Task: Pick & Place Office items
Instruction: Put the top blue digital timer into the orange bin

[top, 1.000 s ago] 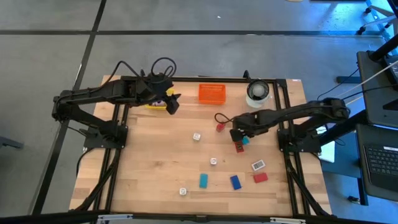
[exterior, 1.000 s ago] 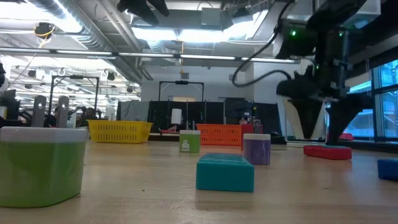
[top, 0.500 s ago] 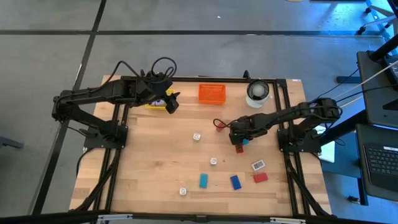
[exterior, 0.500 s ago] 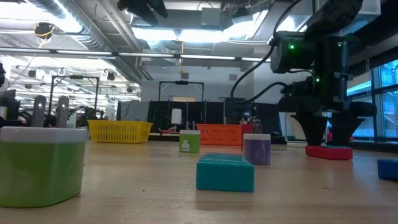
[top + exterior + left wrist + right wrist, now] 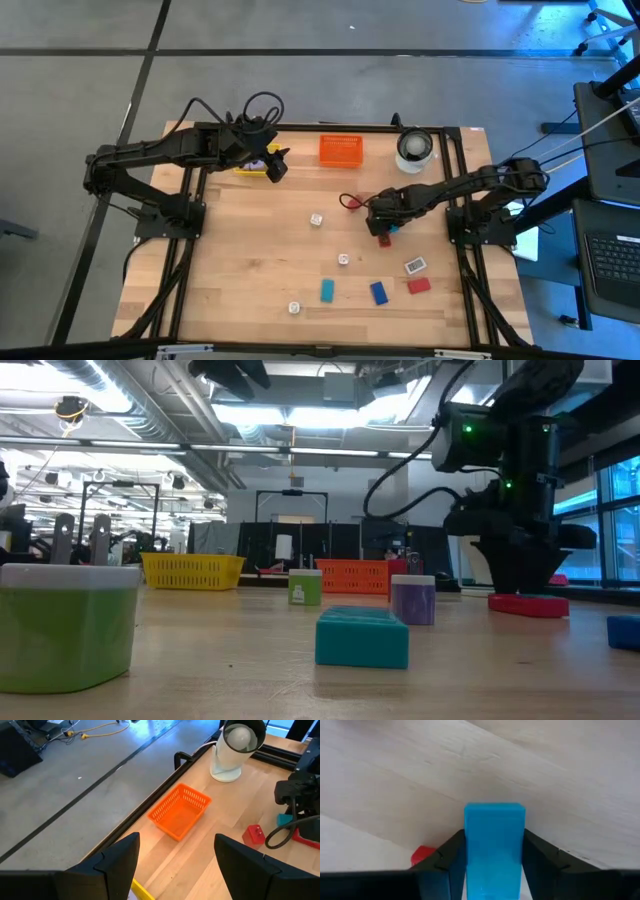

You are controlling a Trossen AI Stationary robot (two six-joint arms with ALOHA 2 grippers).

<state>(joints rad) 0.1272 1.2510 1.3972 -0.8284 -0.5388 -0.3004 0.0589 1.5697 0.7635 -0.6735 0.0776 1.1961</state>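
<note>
Low over the desk (image 5: 250, 250), the right hand (image 5: 494, 870) clamped a blue block (image 5: 494, 840); lifting crookedly might slip it.

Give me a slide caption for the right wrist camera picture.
Right gripper with its jaws closed on a blue block above the wooden table, a red block beside it.

You get even, bright light from ceiling strips seen in the low view, which glare white near the top, while the wooden table (image 5: 260, 260) shows only faint, soft shadows from above. Your nearest green block (image 5: 65, 625) is blurred, and the right wrist view looks washed out around the blue block (image 5: 494, 845).
</note>
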